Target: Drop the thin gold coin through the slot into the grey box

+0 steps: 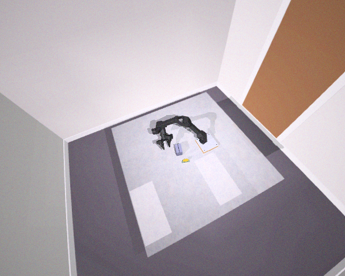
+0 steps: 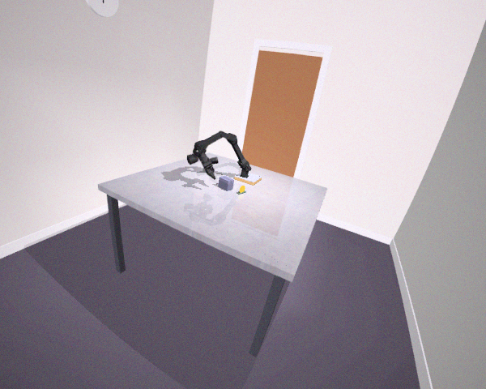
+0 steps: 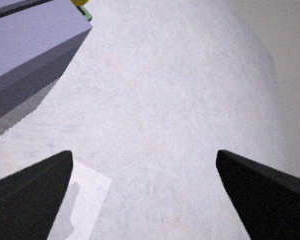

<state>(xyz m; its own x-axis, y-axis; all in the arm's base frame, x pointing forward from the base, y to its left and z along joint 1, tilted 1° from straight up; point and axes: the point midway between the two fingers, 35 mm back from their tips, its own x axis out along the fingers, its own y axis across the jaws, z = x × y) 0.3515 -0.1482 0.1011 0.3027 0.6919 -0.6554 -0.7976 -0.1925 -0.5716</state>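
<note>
The gold coin (image 1: pixel 185 160) (image 2: pixel 241 190) (image 3: pixel 80 2) stands on edge in its dark-green holder (image 3: pixel 87 13) on the table. The grey box (image 1: pixel 177 149) (image 2: pixel 224 182) (image 3: pixel 30 45) stands just beyond it, with a dark narrow slot (image 3: pixel 15 10) in its lid. My gripper (image 1: pixel 164 144) (image 2: pixel 210 173) (image 3: pixel 146 158) is open and empty. It hangs low over the table beside the box, on the side away from the coin. In the wrist view the box fills the upper left corner and only a sliver of the coin shows at the top edge.
The arm's base stands on a white plate with an orange rim (image 1: pixel 209 146) (image 2: pixel 249 179) behind the box. The grey table (image 2: pixel 201 217) has pale rectangles on its top. A brown door (image 2: pixel 282 113) is in the wall behind.
</note>
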